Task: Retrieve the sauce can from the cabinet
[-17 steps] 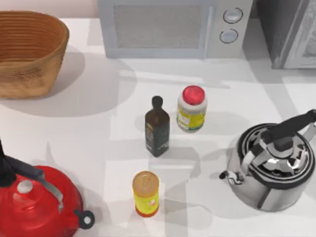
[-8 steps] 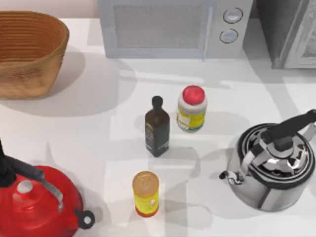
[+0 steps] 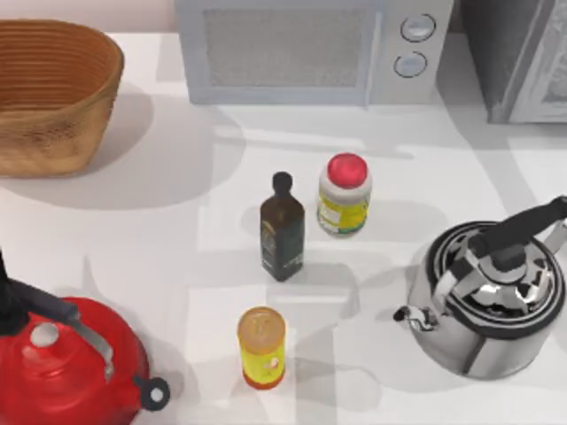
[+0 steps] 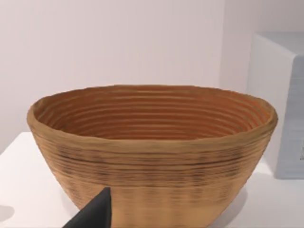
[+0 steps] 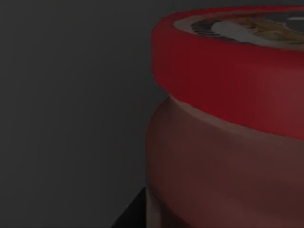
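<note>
At the tabletop's far-left corner stands the woven basket (image 3: 49,93); your left wrist camera faces it, and whether the left pincer (image 4: 92,213) is released or clenched cannot be told. The red kettle (image 3: 66,363) sits at the near-left corner. Mid-tabletop stand the dark bottle (image 3: 282,228), white jar (image 3: 345,195) and yellow can (image 3: 261,347). The steel kettle (image 3: 492,297) sits near the right edge, and the cabinet (image 3: 518,57) fills the far-right corner. Your right wrist camera sits close against the sauce can (image 5: 223,128), apparently inside the dark cabinet; the right pincer's state cannot be told. A closing pincer set off-centre could tip the can. Nothing on the tabletop has shifted since the earlier frames.
</note>
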Available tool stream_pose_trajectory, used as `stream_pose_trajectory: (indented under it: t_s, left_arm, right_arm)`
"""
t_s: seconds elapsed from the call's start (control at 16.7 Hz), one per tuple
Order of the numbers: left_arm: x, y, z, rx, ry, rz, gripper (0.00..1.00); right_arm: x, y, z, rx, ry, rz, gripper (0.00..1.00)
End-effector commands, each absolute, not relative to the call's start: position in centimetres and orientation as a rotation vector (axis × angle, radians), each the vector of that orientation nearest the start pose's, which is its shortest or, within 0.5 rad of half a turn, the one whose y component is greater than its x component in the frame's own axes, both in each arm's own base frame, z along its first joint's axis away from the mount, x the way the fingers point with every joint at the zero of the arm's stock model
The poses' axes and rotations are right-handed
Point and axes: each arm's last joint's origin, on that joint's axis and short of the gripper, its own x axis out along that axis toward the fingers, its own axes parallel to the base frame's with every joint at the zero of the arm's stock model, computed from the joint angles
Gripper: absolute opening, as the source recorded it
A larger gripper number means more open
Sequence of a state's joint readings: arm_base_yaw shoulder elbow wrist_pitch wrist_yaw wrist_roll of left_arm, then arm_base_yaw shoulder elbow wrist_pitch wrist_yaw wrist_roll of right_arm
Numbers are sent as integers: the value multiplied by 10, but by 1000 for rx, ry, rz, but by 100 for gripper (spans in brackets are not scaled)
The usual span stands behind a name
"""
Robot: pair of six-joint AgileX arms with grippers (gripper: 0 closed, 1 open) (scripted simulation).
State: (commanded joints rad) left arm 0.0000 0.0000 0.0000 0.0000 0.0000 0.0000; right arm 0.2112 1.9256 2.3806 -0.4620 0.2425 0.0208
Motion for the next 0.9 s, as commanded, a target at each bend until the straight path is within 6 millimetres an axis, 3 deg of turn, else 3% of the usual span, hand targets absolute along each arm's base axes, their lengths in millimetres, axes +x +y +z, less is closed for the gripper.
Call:
stream_pose_trajectory:
  t_s: [0.3,0.9]
  left_arm:
    - [106,-1,160,0,0,0,100]
    - [106,-1,160,0,0,0,100]
  right_arm:
    - [400,87,509,5,3,-10,2]
    - [399,88,510,6,4,-7,0]
